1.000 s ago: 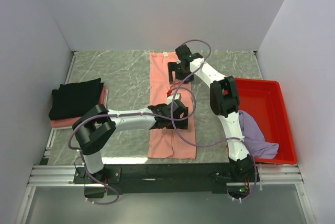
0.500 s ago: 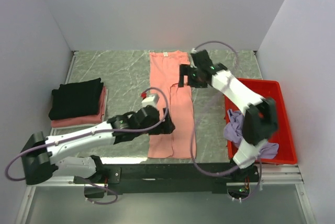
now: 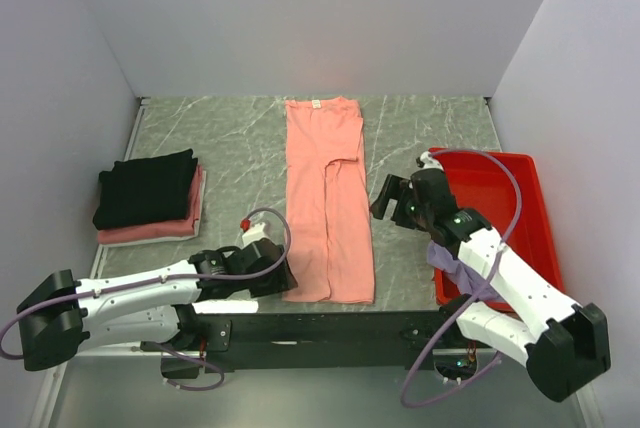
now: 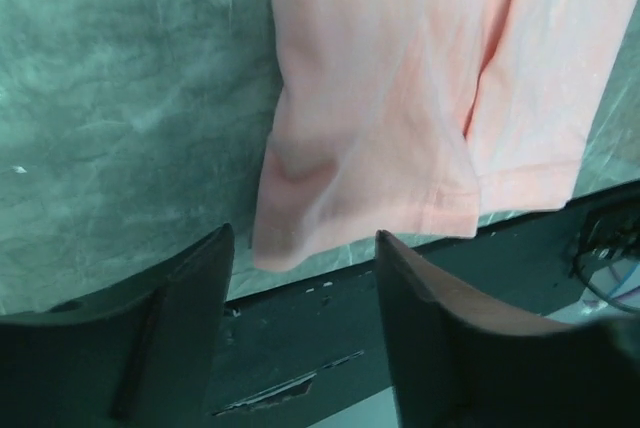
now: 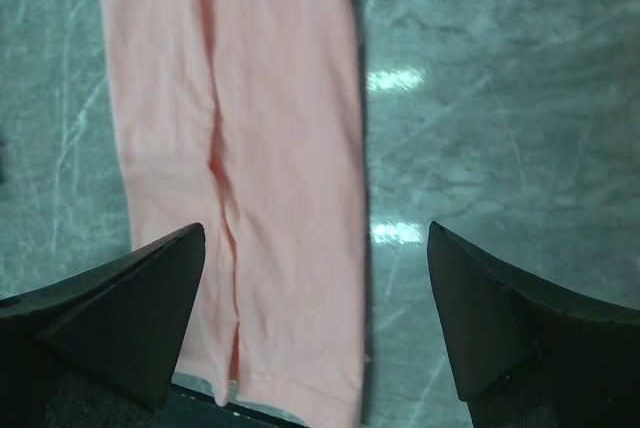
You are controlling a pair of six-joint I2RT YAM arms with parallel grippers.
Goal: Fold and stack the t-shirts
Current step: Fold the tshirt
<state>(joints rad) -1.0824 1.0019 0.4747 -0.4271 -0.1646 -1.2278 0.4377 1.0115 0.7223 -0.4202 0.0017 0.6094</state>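
Note:
A salmon-pink t-shirt (image 3: pixel 326 198), folded lengthwise into a long strip with its white neck label at the far end, lies in the middle of the table. Its near hem shows in the left wrist view (image 4: pixel 400 138) and its right half in the right wrist view (image 5: pixel 270 148). My left gripper (image 3: pixel 283 278) is open and empty just left of the near hem. My right gripper (image 3: pixel 385 200) is open and empty above the table, right of the strip. A folded black shirt (image 3: pixel 145 186) lies on a folded pink one (image 3: pixel 150 230) at the left. A lavender shirt (image 3: pixel 462 258) hangs over the tray's near left edge.
A red plastic tray (image 3: pixel 525 198) stands at the right. The table's near edge and the black mounting rail (image 4: pixel 330 348) lie just below the strip's hem. White walls close in the left, far and right sides.
Both arms have drawn back from the shirt toward the near edge. The left gripper moved from mid-strip to the near hem. The right gripper moved from the collar end to the strip's right side.

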